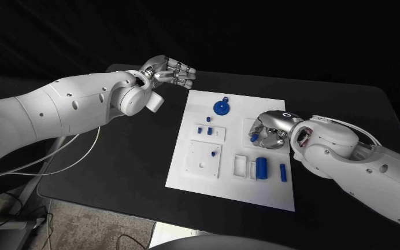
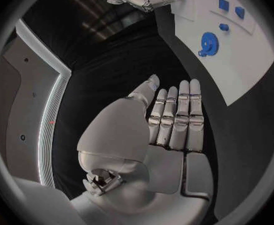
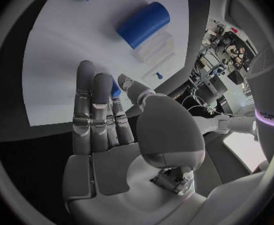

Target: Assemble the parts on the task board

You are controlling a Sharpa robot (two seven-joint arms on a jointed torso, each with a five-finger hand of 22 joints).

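The white task board [image 1: 237, 189] lies in the middle of the table. On it are a blue gear [image 1: 221, 108], a blue cylinder [image 1: 262, 168] beside white trays, a short blue bar [image 1: 283, 172] and several small blue pieces. My right hand [image 1: 271, 129] hovers over the board's right middle and pinches a small blue part [image 1: 252, 138] between thumb and fingers; the part [image 3: 115, 89] peeks out between them in the right wrist view. My left hand [image 1: 167, 70] is off the board beyond its far left corner, fingers stretched out, holding nothing. The gear [image 2: 208, 44] shows in the left wrist view.
White blocks [image 1: 204, 158] with holes sit on the board's left half, one holding a small blue peg [image 1: 214, 153]. Black table [image 1: 125, 163] lies bare to the left of the board. Cables hang off the table's left edge.
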